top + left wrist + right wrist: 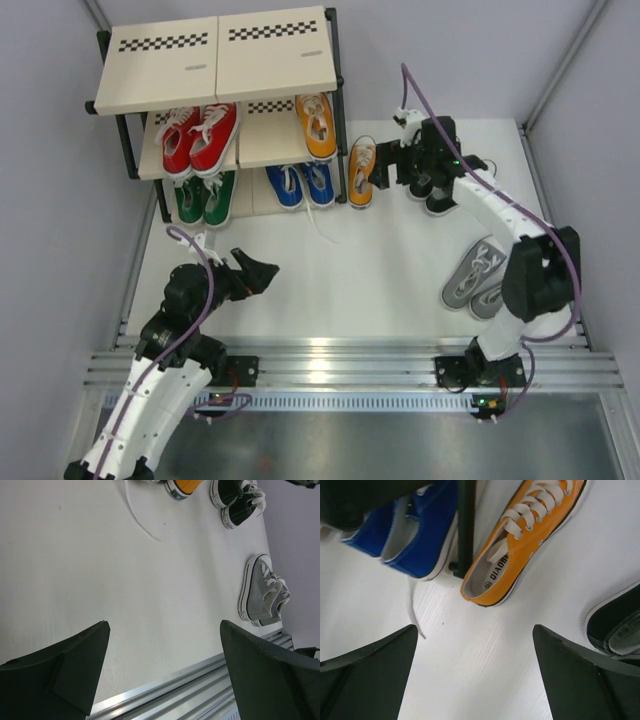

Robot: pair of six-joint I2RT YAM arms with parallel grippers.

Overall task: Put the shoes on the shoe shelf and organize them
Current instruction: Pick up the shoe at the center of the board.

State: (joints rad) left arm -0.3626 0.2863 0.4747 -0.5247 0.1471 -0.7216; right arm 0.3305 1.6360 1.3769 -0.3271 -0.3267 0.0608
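The shoe shelf stands at the back left. The red pair and one orange shoe sit on its middle tier. The green pair and blue pair sit at the bottom. A second orange shoe lies on the table just right of the shelf. My right gripper is open and empty just right of it; in the right wrist view its jaws gape behind the shoe's heel. The black pair and grey pair lie on the table. My left gripper is open and empty.
The shelf's black leg stands between a blue shoe and the orange shoe. A loose white lace trails onto the table. The metal rail runs along the near edge. Grey walls close in on both sides.
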